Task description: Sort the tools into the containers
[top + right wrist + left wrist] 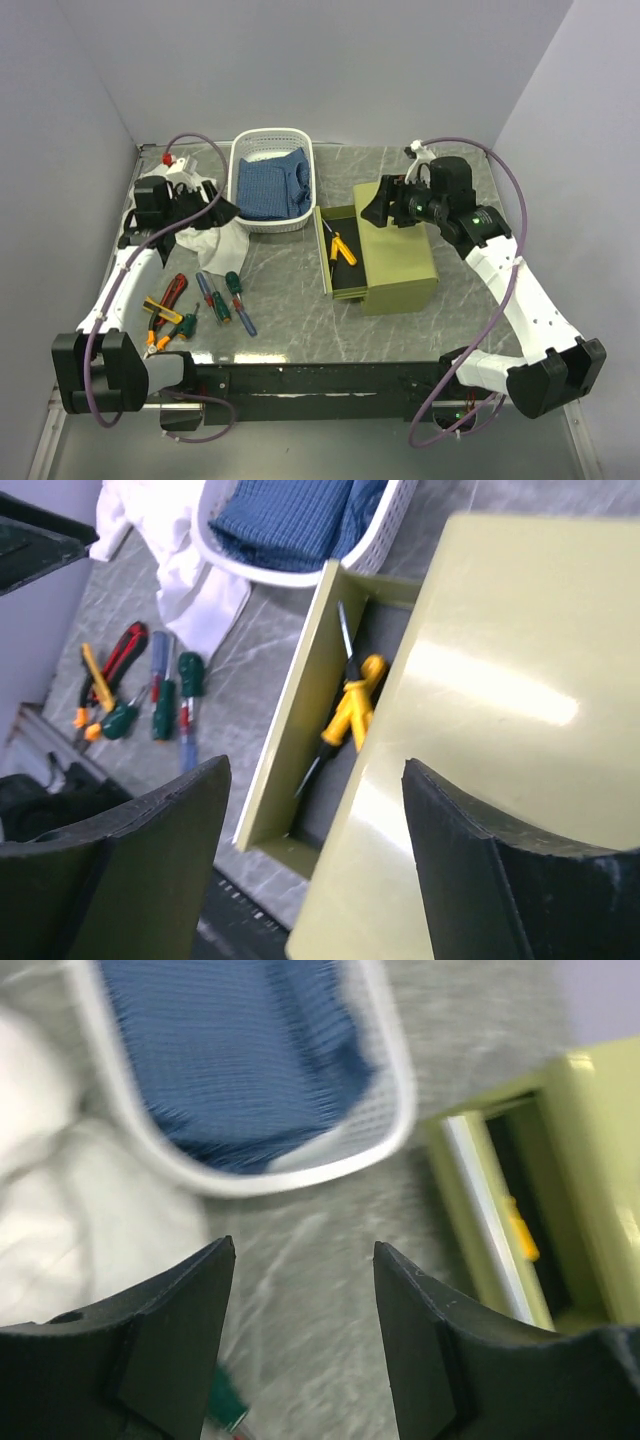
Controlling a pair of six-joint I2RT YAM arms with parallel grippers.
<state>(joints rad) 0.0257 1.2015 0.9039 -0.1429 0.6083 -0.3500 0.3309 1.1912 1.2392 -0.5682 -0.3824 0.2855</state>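
Right wrist view tells you why the drawer chest (500,680) stands open: a yellow screwdriver (352,705) lies inside; left gripper (304,1260) and right gripper (315,780) jaws are apart, empty

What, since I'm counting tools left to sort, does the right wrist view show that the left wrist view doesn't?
Only the right wrist view: the pliers and the row of screwdrivers on the table, the drawer chest top, and the open right gripper.
The left wrist view: of the loose tools, just one green handle tip.
Both: the left gripper, the white basket with blue fabric, the white cloth, and the open drawer holding a yellow-handled tool.
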